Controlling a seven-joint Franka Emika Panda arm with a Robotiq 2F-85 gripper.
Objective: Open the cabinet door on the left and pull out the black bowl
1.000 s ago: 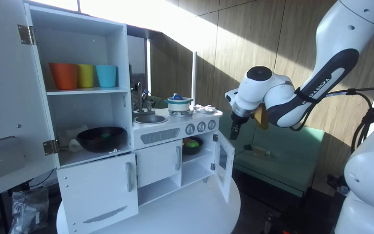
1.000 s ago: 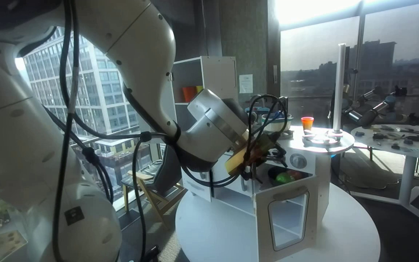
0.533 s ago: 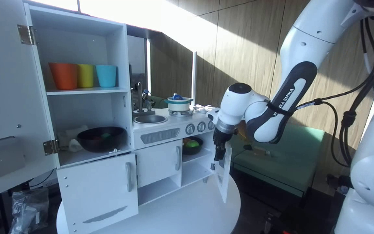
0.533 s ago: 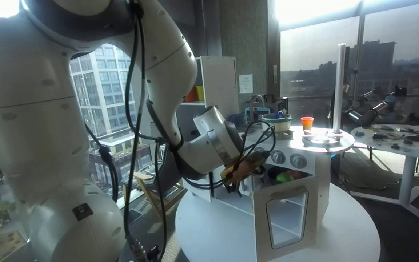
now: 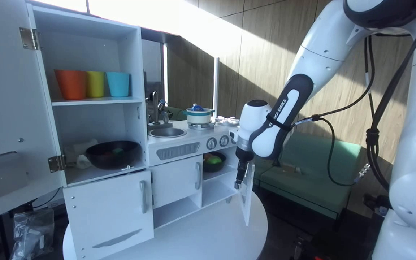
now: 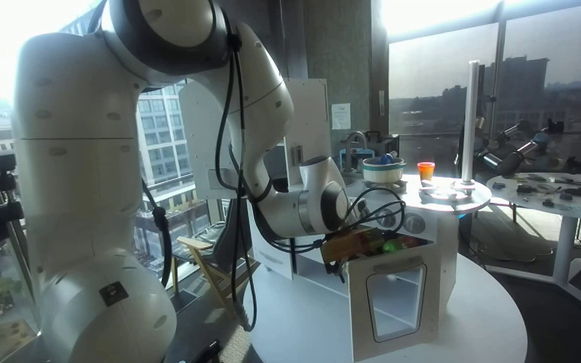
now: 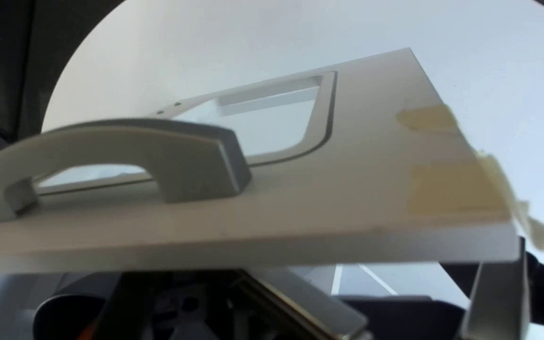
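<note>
Exterior view: wide black bowl (image 5: 109, 161) faces up, breadth level.

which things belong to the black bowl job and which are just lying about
For the job:
wide black bowl, not yet out
left cabinet door, open
gripper

Just lying about:
orange cup
yellow cup
blue cup
white pot
plastic bag

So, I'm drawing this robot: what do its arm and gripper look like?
The arm is white and rounded, with black panels, one lettered FRANKA EMIKA in pale type partly under a black strap. Black cables run along it. The gripper is mostly black with grey fingertips. An amber casing shows beside it.
</note>
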